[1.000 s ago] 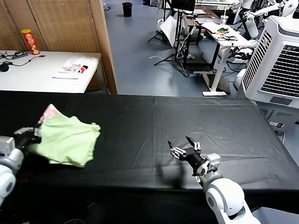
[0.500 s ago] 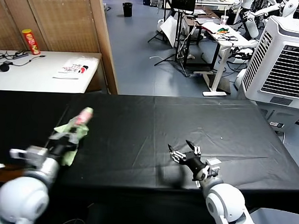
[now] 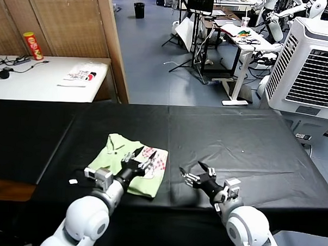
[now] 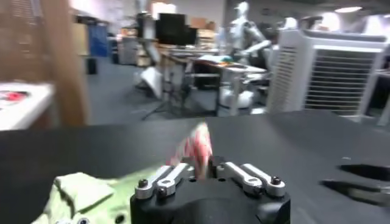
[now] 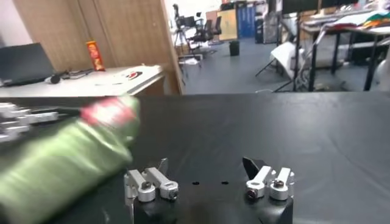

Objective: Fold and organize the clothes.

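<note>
My left fingers (image 3: 142,158) stood parted over the folded shirt (image 3: 130,164), apparently releasing it; right fingers (image 3: 197,175) open, idle.

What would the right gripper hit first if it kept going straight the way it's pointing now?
Probably the shirt: the open right gripper points along the black table toward its left side, where the left gripper also sits. Depth is uncertain.
</note>
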You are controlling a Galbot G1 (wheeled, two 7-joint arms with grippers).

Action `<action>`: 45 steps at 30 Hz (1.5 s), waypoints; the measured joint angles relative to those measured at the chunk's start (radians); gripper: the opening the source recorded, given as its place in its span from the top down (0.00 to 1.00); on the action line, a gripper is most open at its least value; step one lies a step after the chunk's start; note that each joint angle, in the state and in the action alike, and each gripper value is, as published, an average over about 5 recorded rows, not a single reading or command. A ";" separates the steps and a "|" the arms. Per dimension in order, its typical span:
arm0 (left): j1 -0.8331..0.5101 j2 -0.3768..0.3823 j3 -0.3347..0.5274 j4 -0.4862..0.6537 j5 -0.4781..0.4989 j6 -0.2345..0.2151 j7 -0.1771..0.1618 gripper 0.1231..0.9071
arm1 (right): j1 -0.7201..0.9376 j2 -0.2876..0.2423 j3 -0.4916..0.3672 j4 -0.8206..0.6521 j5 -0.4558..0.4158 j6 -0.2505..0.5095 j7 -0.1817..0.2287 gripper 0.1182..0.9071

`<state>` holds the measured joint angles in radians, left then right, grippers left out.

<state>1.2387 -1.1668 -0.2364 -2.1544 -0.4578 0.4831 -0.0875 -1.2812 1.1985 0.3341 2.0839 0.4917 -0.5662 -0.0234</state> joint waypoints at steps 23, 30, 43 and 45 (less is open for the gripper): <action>0.121 0.034 -0.117 -0.026 0.034 -0.078 -0.011 0.14 | 0.229 0.161 -0.097 -0.283 0.274 -0.027 0.159 0.43; 0.161 0.031 -0.150 -0.043 0.035 -0.086 -0.013 0.14 | 0.286 0.199 -0.121 -0.370 0.276 -0.029 0.158 0.54; 0.202 0.021 -0.188 -0.054 0.040 -0.098 -0.013 0.14 | 0.358 0.212 -0.129 -0.468 0.276 -0.030 0.135 0.96; 0.203 0.015 -0.188 -0.054 0.042 -0.098 -0.013 0.14 | 0.372 0.211 -0.129 -0.480 0.267 -0.028 0.126 0.99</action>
<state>1.4416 -1.1513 -0.4248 -2.2082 -0.4155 0.3847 -0.1010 -0.9095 1.4092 0.2054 1.6043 0.7586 -0.5942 0.1024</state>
